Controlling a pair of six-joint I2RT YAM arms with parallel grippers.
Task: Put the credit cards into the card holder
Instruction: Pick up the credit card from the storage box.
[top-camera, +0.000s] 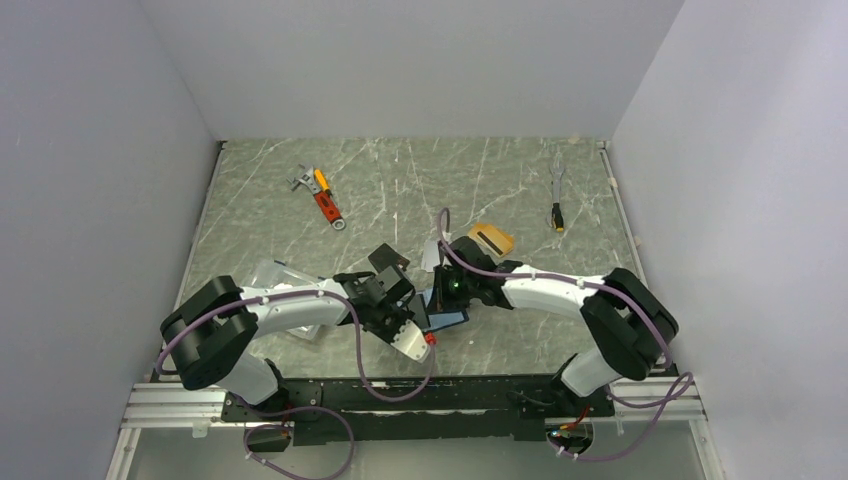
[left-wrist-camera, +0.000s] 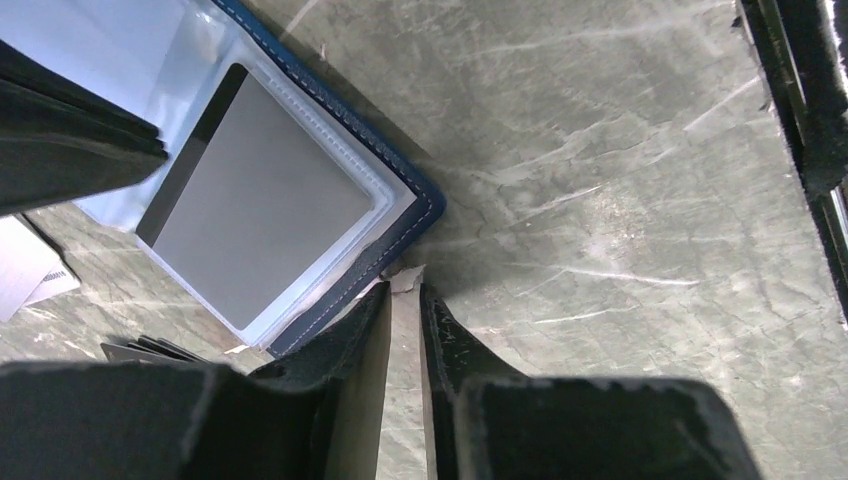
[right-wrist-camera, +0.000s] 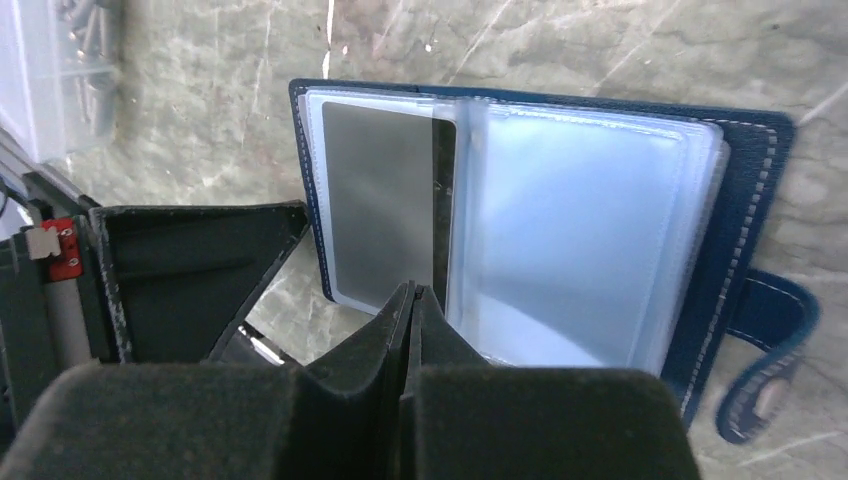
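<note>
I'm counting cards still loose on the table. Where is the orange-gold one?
In the top view the orange-gold card lies on the table right of centre, just beyond the right arm's wrist, with the black-handled tool farther right.

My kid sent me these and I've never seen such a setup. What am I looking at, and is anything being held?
Two robot arms are bolted to a marbled table. One picture looks down from above; the other two come from cameras on each wrist. The open card holder lies between the arms with a silver card in a clear sleeve. An orange card, a black card, a wrench and a black-handled tool lie about. The right gripper is shut and empty; the left gripper is slightly apart, seemingly holding nothing.
</note>
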